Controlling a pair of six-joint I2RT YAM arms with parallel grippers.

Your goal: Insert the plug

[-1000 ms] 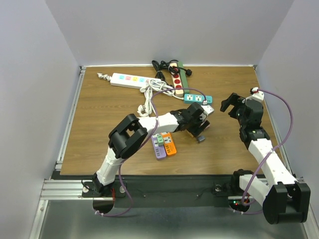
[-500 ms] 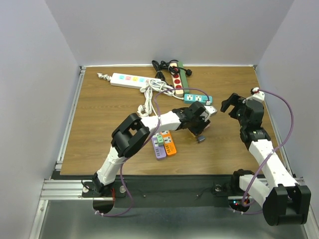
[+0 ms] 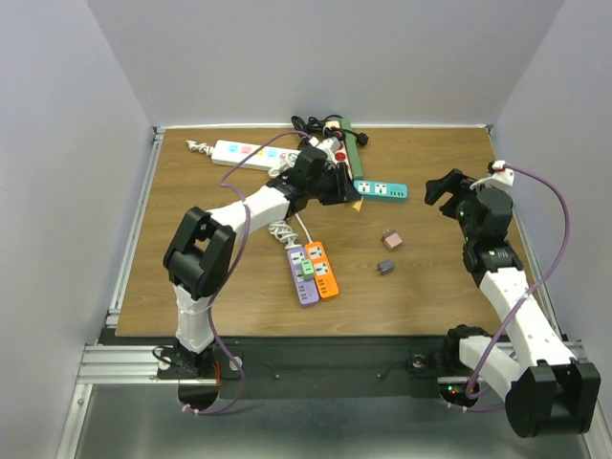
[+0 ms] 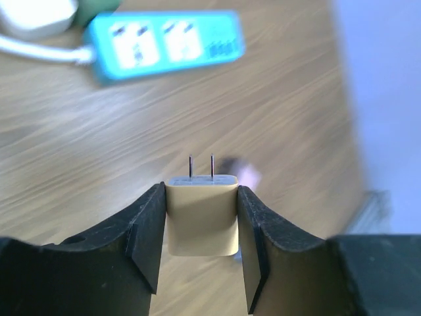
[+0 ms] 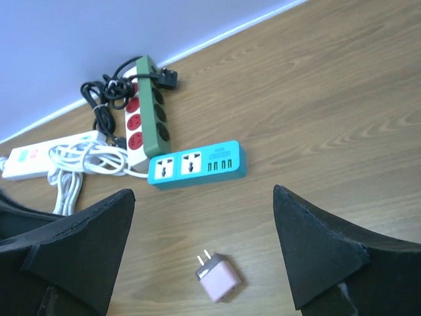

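While your left jaws squeeze the yellow plug [image 4: 201,227], its two pins pointing to 12 o'clock, the blue power strip [image 4: 164,43] lies on the desk [image 4: 263,112] at 11 o'clock, and your right jaws stand wide apart, holding nothing.

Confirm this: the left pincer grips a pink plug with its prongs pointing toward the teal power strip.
Not pink: the plug in the left pincer is beige, as the left wrist view shows. Its prongs do point toward the teal power strip.
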